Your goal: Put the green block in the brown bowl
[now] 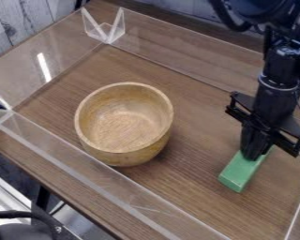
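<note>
Near the right edge of the counter (190, 192), toward its lower corner, the small bright green rectangular block (240, 172) lies flat, directly beneath the tip of the black gripper (250, 153). Its long axis runs slantwise, from the gripper's tip down and a little to the left, so the far end of the block sits under the fingers and the near end is out in plain view. The gripper is closed, its fingertips brought together at that far end; whether they pinch the block or merely rest against or above it cannot be told, since the black parts hide the contact.

What the coming move turns on is this overlap. If the block is held, it is held by one end, and a lift would probably let the free end sag or swivel; if it is not, the gripper would need to rise, open and come down across the narrow width, nearer the block's middle. The round light-brown wooden bowl (124, 123) stands to the left of both, well apart and somewhat farther up the counter, so the carry would go leftward and high enough to pass the thick rim.
</note>
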### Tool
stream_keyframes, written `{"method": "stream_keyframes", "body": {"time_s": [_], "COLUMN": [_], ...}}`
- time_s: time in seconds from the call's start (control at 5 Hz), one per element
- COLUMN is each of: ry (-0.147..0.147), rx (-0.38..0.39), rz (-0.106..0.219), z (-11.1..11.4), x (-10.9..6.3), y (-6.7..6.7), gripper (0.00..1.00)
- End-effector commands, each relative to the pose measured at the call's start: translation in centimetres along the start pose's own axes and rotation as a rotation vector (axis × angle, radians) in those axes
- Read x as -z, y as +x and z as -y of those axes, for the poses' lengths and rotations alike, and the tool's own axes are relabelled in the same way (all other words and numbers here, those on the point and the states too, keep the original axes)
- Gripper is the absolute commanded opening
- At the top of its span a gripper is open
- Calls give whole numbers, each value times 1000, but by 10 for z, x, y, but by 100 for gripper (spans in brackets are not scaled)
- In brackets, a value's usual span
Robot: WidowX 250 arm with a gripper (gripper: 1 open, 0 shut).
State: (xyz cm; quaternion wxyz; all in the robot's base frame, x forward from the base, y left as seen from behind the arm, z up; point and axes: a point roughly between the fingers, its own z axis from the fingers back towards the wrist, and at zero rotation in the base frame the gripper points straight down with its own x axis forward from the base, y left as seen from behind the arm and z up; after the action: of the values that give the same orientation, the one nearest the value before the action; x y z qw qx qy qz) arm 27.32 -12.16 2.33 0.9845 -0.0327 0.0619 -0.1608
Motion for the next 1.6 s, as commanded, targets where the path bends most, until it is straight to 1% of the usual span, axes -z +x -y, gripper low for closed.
{"method": "stream_keyframes", "body": {"time_s": [0.0, 0.2, 0.4, 0.6, 0.8, 1.0, 1.2, 1.4], "ry": [7, 13, 35, 61, 91, 75, 61, 55], "rx": [20, 17, 14, -4, -15, -10, -8, -7], "rz": [-8, 13, 75, 139, 198, 163, 130, 115], "z": [0, -3, -2, -7, -8, -9, -13, -15], "x": [-6, -21, -56, -94, -130, -103, -78, -64], "y": [-10, -15, -17, -22, -20, -27, -32, -30], "gripper": [0, 0, 0, 0, 0, 100, 100, 100]}}
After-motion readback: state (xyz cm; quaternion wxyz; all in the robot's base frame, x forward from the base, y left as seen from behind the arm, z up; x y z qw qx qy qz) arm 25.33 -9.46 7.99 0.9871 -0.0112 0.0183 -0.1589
